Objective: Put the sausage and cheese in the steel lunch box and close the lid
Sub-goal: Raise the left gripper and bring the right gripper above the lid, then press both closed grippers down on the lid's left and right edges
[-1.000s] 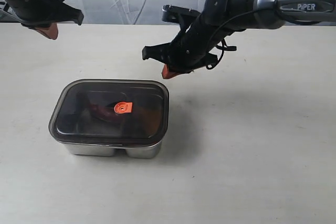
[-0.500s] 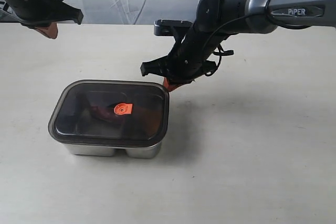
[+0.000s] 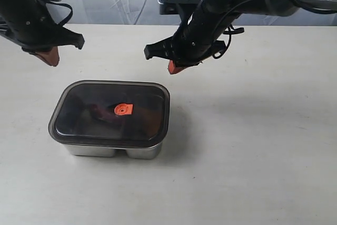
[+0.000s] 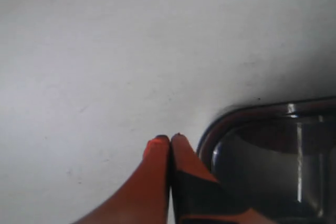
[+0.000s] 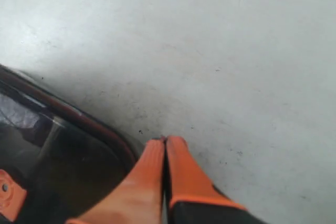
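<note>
The left gripper hangs above the table near its back left corner, fingers pressed together, holding nothing. The box stands left of the table's middle, and the lid lies on top of it. Through the dark lid the sausage shows inside; the cheese I cannot make out. The right gripper hovers just behind the box's back right corner, fingers together too, empty.
</note>
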